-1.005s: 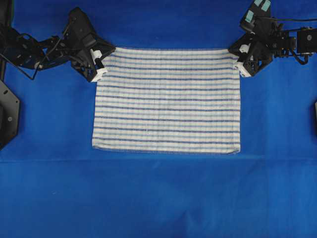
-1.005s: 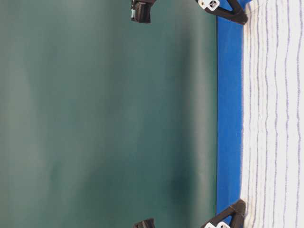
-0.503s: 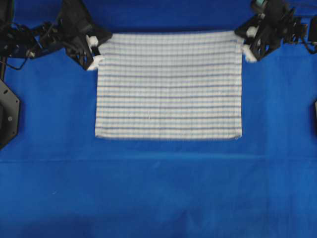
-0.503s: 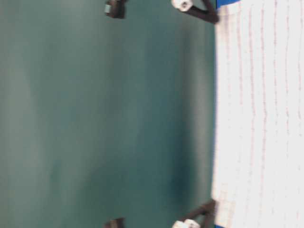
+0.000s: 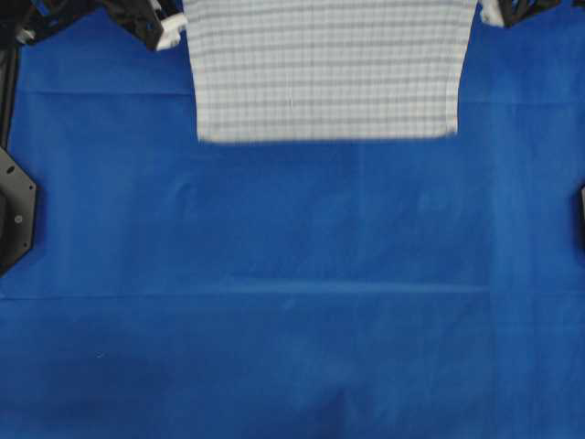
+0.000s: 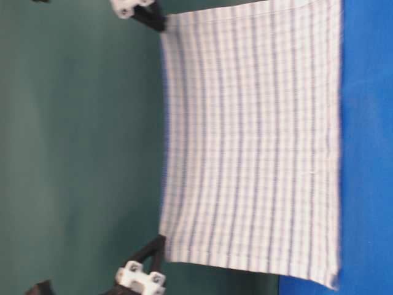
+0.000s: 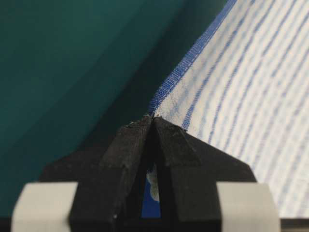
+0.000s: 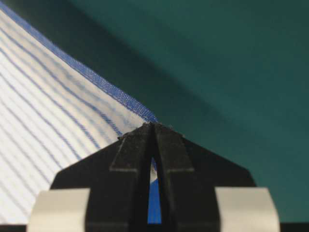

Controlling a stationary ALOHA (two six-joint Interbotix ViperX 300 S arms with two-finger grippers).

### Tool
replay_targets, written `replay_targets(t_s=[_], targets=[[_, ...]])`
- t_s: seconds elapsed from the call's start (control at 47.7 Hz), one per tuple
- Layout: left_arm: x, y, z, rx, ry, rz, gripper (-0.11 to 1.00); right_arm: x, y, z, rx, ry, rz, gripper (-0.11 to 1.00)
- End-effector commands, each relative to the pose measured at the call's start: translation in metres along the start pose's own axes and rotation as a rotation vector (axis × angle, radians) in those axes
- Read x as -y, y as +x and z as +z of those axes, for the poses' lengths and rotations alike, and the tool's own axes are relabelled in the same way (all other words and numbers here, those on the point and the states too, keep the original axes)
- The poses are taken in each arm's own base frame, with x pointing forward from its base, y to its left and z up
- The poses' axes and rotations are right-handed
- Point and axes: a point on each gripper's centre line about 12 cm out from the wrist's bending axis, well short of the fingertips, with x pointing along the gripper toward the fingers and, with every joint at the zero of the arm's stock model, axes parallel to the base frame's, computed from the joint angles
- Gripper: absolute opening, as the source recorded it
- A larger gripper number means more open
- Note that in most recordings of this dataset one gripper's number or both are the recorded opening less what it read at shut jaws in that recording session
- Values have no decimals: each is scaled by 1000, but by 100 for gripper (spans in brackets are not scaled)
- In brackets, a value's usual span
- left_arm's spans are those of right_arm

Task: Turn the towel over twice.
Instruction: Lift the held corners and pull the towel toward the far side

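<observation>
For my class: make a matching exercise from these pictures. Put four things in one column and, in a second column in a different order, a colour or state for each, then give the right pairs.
Things
1. towel
2. left gripper
3. blue sheet
4. backdrop

Colours and states
A. plain dark green, behind the scene
B. lifted and hanging by two corners, white with thin blue stripes
C. solid blue, lying flat over the table
D. black fingers shut on a hemmed corner

The right gripper pinches the other corner in the same way, so it is left out.

Pairs: 1-B, 2-D, 3-C, 4-A
</observation>
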Motion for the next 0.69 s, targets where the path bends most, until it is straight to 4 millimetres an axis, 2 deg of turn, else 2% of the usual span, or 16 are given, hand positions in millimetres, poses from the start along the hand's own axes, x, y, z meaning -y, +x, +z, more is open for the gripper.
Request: replay_targets(t_s=[0.0,0.168,0.398,0.67], targets=[[-7,-11,30,70,-1,17,2,3,-14,23,77,8,-5,3],[-9,-26,50,94,2,14,2,0,-33,37,142,8,4,3],[-7,-36,59,128,5,11,2,-3,-53,48,186,5,6,3],[-8,-42,64,146,13,13,2,-3,-59,49,191,1,1,3]])
